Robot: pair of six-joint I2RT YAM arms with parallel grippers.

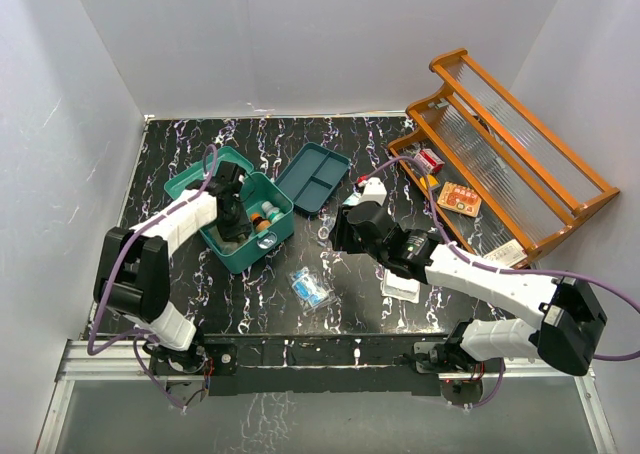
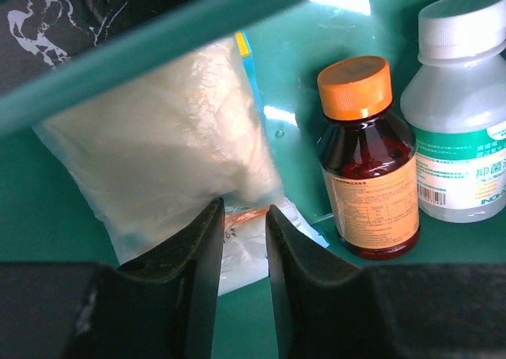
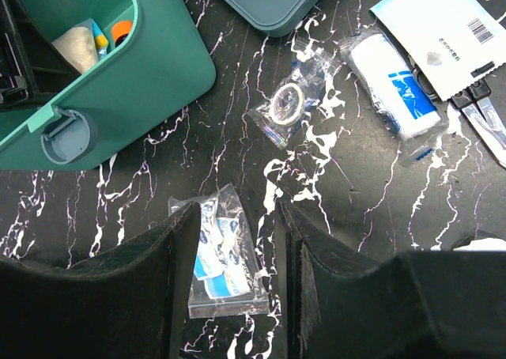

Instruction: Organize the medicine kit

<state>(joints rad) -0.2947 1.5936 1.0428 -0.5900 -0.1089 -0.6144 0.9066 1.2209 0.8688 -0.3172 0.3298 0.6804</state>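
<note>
Teal-green plastic with rounded corners: the medicine kit [image 1: 250, 259] sits open on the left half of the table [image 1: 250, 309]. Its long axis runs diagonally, near-left to far-right in the top view. The lid [image 1: 200, 169] lies open off the far-left long side, and the small latch [image 3: 67, 135] faces near-right. Inside are an orange-capped brown bottle [image 2: 368, 157], a white bottle [image 2: 462, 114] and a bag of cotton [image 2: 158, 153]. My left end effector [image 2: 241, 209] is down in the box, fingers nearly together at the bag's edge; whether they pinch it I cannot tell. My right end effector [image 3: 237, 214] hovers, fingers apart, over a clear packet [image 3: 225, 264].
</note>
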